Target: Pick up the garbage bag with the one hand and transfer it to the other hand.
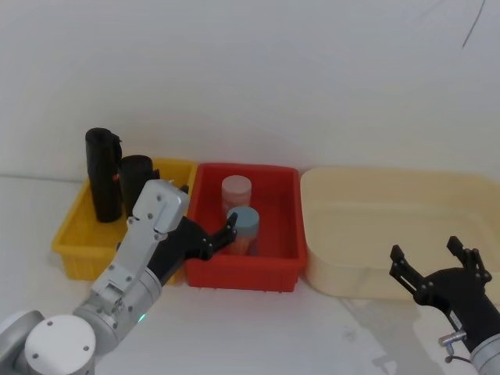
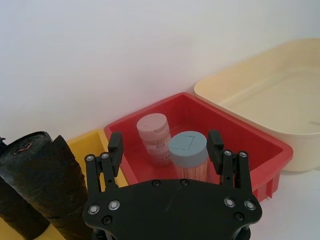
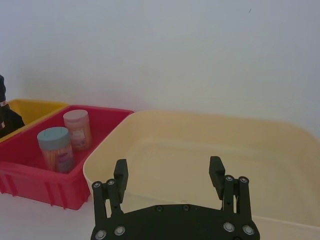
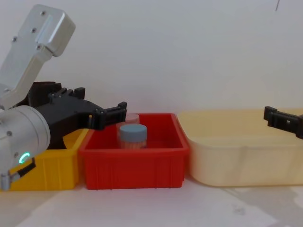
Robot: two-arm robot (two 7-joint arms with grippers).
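- Garbage bag (image 1: 137,178) upright at the back of the yellow bin (image 1: 70,238), just beside a taller, slimmer black roll (image 1: 102,176).
- Left end effector (image 2: 165,140) over the near edge where the yellow bin meets the red bin (image 1: 250,272), fingers apart, empty, near the garbage bag but clear of it.
- Blue-lidded jar (image 1: 243,221) and pink-lidded jar (image 1: 237,190) upright in the red bin.
- Right end effector (image 1: 424,250) at the near rim of the cream tub (image 1: 351,273), fingers spread, holding nothing.
- Bins and tub in a row on the white counter (image 1: 258,328).
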